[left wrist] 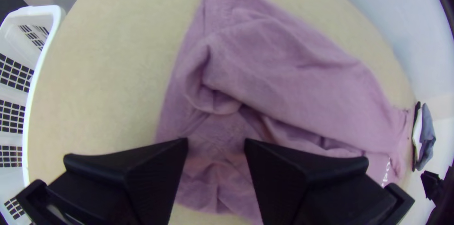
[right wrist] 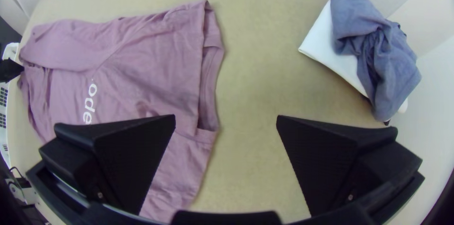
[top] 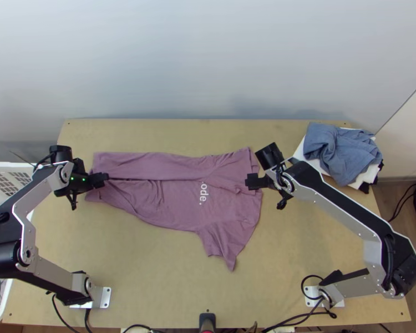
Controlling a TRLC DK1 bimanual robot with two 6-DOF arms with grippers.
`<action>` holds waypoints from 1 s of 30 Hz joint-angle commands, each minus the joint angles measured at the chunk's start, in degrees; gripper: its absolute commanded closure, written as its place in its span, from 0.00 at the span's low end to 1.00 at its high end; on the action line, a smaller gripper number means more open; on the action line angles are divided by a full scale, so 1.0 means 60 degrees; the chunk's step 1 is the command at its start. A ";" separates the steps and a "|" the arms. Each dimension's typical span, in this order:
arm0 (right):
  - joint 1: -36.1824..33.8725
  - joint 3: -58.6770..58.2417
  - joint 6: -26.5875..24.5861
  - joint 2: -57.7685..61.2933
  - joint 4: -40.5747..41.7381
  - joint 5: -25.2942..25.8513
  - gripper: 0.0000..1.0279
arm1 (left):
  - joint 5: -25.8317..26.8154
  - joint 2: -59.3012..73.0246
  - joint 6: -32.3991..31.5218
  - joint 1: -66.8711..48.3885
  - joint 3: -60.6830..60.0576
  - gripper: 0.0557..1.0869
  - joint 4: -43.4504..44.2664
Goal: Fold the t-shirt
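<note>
Jaws standing apart, the left gripper [top: 101, 179] hung above the hem end of the mauve T-shirt [top: 152, 197], which lay across the table [top: 152, 272] with its far side folded inward (one sleeve poked out nearward). At its collar end the right gripper [top: 253, 181] hung wide-jawed too, left of a crumpled blue cloth [top: 338, 152] on white fabric [top: 369, 173].

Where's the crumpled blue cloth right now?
In the top view, the crumpled blue cloth lies at the table's far right corner, on folded white fabric.
</note>
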 commanded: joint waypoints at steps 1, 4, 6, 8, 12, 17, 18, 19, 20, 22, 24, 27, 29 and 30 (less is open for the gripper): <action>0.0020 0.0030 0.0027 0.0000 -0.0128 -0.0001 0.04 | -0.0182 0.0173 -0.0007 -0.0030 -0.0214 0.55 0.0405; 0.0064 0.0074 0.0027 -0.0029 -0.0260 -0.0016 0.04 | -0.0299 0.0070 0.0008 -0.0045 -0.0287 0.77 0.0581; 0.0064 0.0162 0.0041 -0.0029 -0.0406 -0.0016 0.04 | -0.0299 -0.0047 0.0081 -0.0045 -0.0287 0.90 0.0581; 0.0079 0.0221 0.0041 -0.0029 -0.0494 -0.0016 0.04 | -0.0299 -0.0223 0.0140 -0.0045 -0.0273 0.95 0.0522; 0.0240 0.0235 0.0056 -0.0073 -0.0670 -0.0016 0.04 | -0.0299 -0.0750 0.0242 -0.0045 -0.0360 0.95 0.0200; 0.0475 0.0206 0.0056 -0.0117 -0.0934 -0.0030 0.04 | -0.0314 -0.1731 0.0418 -0.0015 -0.0961 0.95 0.0010; 0.0577 0.0221 0.0056 -0.0117 -0.1066 -0.0060 0.04 | -0.0314 -0.1995 0.0462 -0.0001 -0.1137 0.95 -0.0049; 0.0694 0.0235 0.0041 -0.0117 -0.1241 -0.0118 0.04 | -0.0314 -0.2273 0.0462 0.0014 -0.1327 0.95 -0.0093; 0.0826 0.0265 0.0041 -0.0132 -0.1417 -0.0235 0.04 | -0.0314 -0.2596 0.0462 0.0029 -0.1532 0.95 -0.0108; 0.0987 0.0265 0.0041 -0.0219 -0.1651 -0.0426 0.04 | -0.0314 -0.3225 0.0506 0.0087 -0.2001 0.95 -0.0108; 0.1075 0.0250 0.0056 -0.0293 -0.1769 -0.0660 0.04 | -0.0329 -0.3738 0.0579 0.0175 -0.2426 0.95 -0.0108; 0.1236 0.0265 0.0114 -0.0410 -0.2091 -0.1524 0.04 | -0.0329 -0.4178 0.0652 0.0556 -0.2836 0.95 -0.0093; 0.1544 0.0265 0.0100 -0.0425 -0.2530 -0.2462 0.04 | -0.0329 -0.4383 0.0711 0.0805 -0.3026 0.95 -0.0034; 0.1749 0.0221 0.0100 -0.0425 -0.2735 -0.2711 0.04 | -0.0329 -0.4456 0.0711 0.0908 -0.3100 0.95 -0.0020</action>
